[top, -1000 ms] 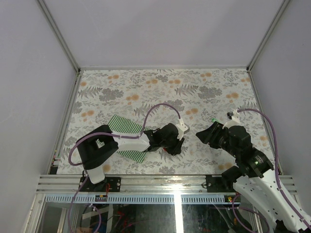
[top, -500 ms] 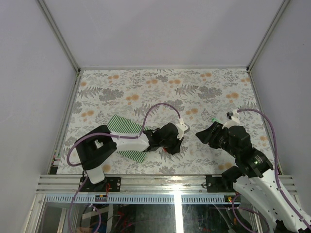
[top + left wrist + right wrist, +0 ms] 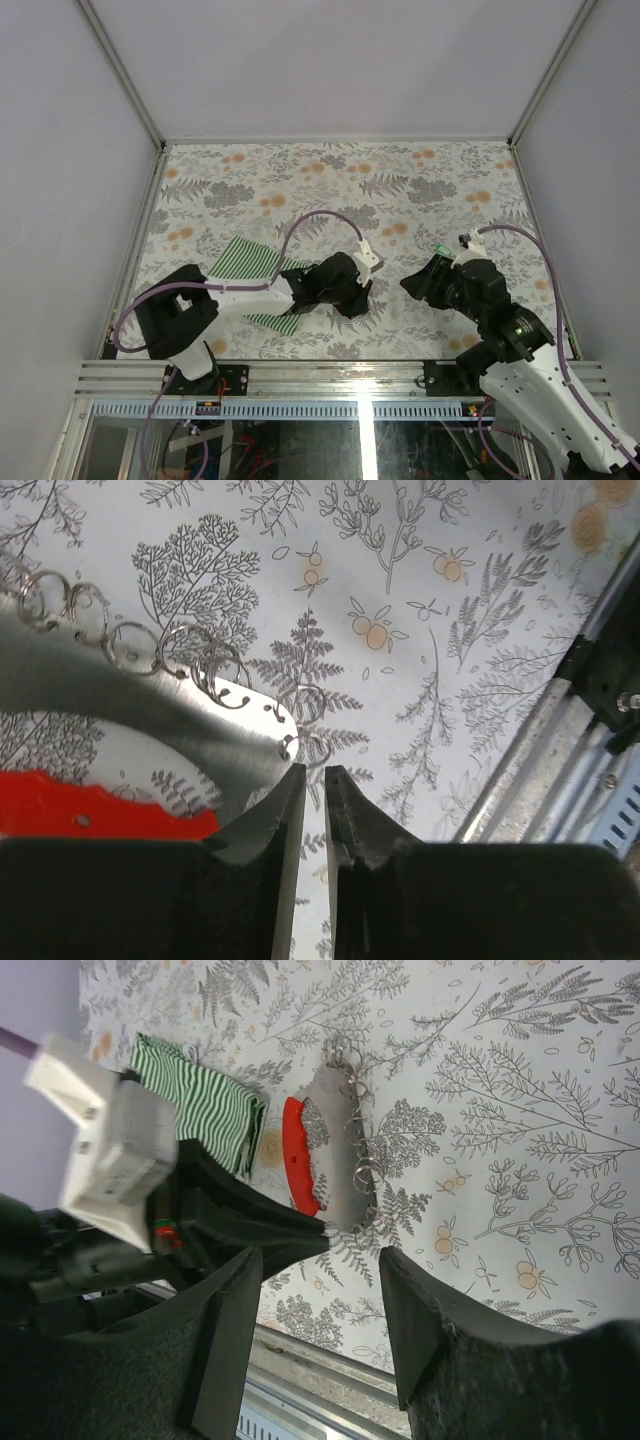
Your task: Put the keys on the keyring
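Note:
The keyring is a grey metal piece (image 3: 150, 715) with a bright red curved tag (image 3: 100, 805) and several small wire rings (image 3: 130, 645) along its edge. It lies flat on the floral table. My left gripper (image 3: 314, 770) is shut with only a thin slit between the jaws and nothing in it, its tips just off the keyring's ringed end. In the right wrist view the keyring (image 3: 338, 1150) lies beyond my open, empty right gripper (image 3: 320, 1260), with the left fingertips (image 3: 300, 1240) beside it. No keys show. In the top view the left gripper (image 3: 358, 300) covers the keyring and the right gripper (image 3: 415, 282) faces it.
A green-and-white striped cloth (image 3: 255, 262) lies under the left arm, left of the keyring; it also shows in the right wrist view (image 3: 200, 1110). The metal rail (image 3: 350, 372) of the table's near edge runs close behind both grippers.
The left arm has swung, its base link turning left, and its gripper has shifted slightly up and left. The right gripper has come down a little.

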